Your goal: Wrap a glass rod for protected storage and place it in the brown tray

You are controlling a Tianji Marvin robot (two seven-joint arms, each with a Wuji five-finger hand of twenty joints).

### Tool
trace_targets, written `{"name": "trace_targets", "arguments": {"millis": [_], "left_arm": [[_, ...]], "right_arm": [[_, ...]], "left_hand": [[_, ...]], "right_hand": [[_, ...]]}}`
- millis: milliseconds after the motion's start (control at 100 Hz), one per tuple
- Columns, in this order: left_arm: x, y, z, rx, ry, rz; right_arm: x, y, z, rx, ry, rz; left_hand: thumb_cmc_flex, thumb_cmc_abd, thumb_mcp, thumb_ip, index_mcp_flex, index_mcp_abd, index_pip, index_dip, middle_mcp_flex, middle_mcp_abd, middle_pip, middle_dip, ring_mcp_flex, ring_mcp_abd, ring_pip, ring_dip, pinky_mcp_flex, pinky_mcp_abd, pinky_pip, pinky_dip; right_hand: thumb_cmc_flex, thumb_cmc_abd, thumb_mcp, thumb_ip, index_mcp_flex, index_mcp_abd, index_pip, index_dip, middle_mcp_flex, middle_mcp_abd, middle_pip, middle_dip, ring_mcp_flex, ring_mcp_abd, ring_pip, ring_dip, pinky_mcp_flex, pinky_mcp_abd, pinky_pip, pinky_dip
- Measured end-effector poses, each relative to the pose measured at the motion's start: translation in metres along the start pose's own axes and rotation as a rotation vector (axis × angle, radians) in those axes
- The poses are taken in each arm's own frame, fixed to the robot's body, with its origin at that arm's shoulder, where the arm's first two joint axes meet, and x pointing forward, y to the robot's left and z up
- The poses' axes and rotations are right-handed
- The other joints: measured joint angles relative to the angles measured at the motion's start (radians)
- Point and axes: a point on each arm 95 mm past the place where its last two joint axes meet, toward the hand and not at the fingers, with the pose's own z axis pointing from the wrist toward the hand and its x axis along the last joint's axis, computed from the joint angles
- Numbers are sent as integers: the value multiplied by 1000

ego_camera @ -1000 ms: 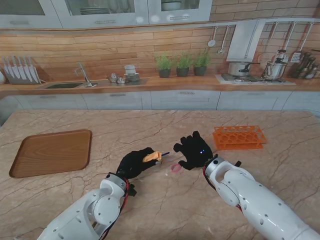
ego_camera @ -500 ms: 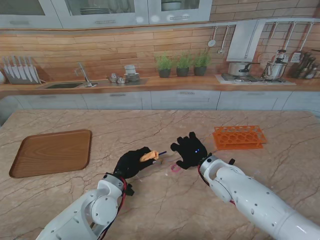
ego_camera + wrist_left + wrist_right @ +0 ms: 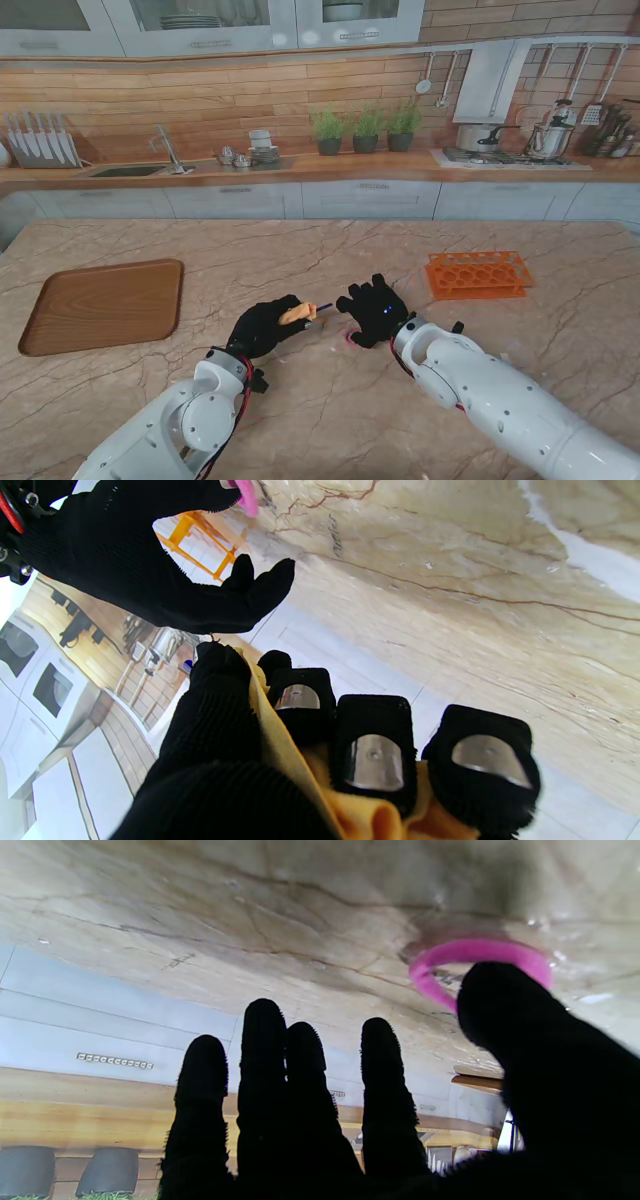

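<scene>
Marble-patterned table top (image 3: pixel 330 410) is carrying the whole setup. Left hand (image 3: pixel 262 325) is closing around a yellow cloth (image 3: pixel 297 314) wrapped about the glass rod (image 3: pixel 324 307), whose dark tip is poking out toward the right hand (image 3: pixel 374 311); in the left wrist view the cloth (image 3: pixel 285 760) is lying pinched between thumb and fingers (image 3: pixel 375 750). Right hand is hovering just beside that tip, fingers (image 3: pixel 260 1065) spread and holding nothing, and is covering part of a pink band (image 3: pixel 352 338) lying on the marble; the right wrist view is showing the band (image 3: pixel 440 965) close under the thumb. Orange rack (image 3: pixel 477 274) is standing to the right, farther from me, well apart from both hands. Brown tray (image 3: pixel 103 305) is sitting far left, near the table edge, with bare marble lying between it and the left hand.
</scene>
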Motion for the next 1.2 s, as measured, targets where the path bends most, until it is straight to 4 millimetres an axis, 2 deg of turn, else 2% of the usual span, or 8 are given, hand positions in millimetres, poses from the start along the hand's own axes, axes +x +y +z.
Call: {"name": "trace_targets", "arguments": {"millis": [280, 330, 420, 480, 610, 940, 1100, 1200], "left_arm": [[-1, -1, -1, 0, 0, -4], [-1, -1, -1, 0, 0, -5], [-1, 0, -1, 1, 0, -5], [-1, 0, -2, 1, 0, -5], [-1, 0, -2, 0, -1, -5], [-1, 4, 0, -24, -25, -10], [0, 8, 1, -53, -31, -11], [0, 9, 1, -59, -34, -12]], "right_arm": [[8, 0, -9, 5, 10, -8], [9, 0, -10, 4, 13, -7], [10, 0, -13, 2, 27, -4], [11, 0, -15, -2, 42, 7], [8, 5, -19, -23, 54, 35], [0, 37, -37, -148, 47, 142], [0, 55, -45, -87, -13, 484], [4, 62, -48, -82, -16, 427]], "left_hand": [[0, 0, 0, 0, 0, 0, 0, 0, 0, 0, 0, 0, 0, 0, 0, 0, 0, 1, 0, 0], [0, 0, 0, 0, 0, 0, 0, -1, 0, 0, 0, 0, 0, 0, 0, 0, 0, 1, 0, 0], [0, 0, 0, 0, 0, 0, 0, -7, 0, 0, 0, 0, 0, 0, 0, 0, 0, 1, 0, 0], [0, 0, 0, 0, 0, 0, 0, -7, 0, 0, 0, 0, 0, 0, 0, 0, 0, 1, 0, 0], [0, 0, 0, 0, 0, 0, 0, -7, 0, 0, 0, 0, 0, 0, 0, 0, 0, 1, 0, 0], [3, 0, 0, 0, 0, 11, 0, -8, 0, 0, 0, -1, 0, 0, 0, 0, 0, 1, 0, -1], [3, 0, 0, 0, 0, 11, 0, -8, 0, 0, 0, -1, 0, 0, 0, 0, 0, 1, 0, -1], [3, 0, 0, 0, 0, 11, 0, -8, 0, 0, 0, -1, 0, 0, 0, 0, 0, 2, 0, -1]], "right_hand": [[4, -9, 44, 4, 11, -3, 66, 9, -16, 0, 0, 0, 2, -1, 0, -9, -1, 0, 0, -9], [9, -9, 57, 3, 60, -37, 124, 18, -16, 0, 0, 0, 2, -2, 0, -9, -2, -1, 0, -9], [88, -8, 65, -24, 158, -176, 317, -73, 3, 0, 11, 0, 2, -4, 0, -10, -2, -1, 0, -14], [110, 21, 64, -28, 220, -217, 359, -87, 41, -2, 10, 0, 2, -5, 0, -10, -11, -2, 0, -14], [121, 41, 62, -48, 239, -218, 370, -102, 73, -13, 10, 0, 3, -7, 0, -10, -13, -2, 0, -15], [120, 41, 63, -47, 280, -230, 370, -107, 147, -26, 7, -9, 40, -11, 3, -10, 1, -2, 0, -21], [121, -24, 66, -46, 369, -217, 350, -130, 216, -23, -18, -11, 64, 6, -11, -10, 3, 0, -5, -21], [121, -20, 66, -46, 378, -210, 331, -137, 221, -24, -25, -11, 64, 6, -12, -10, 3, 0, -17, -21]]}}
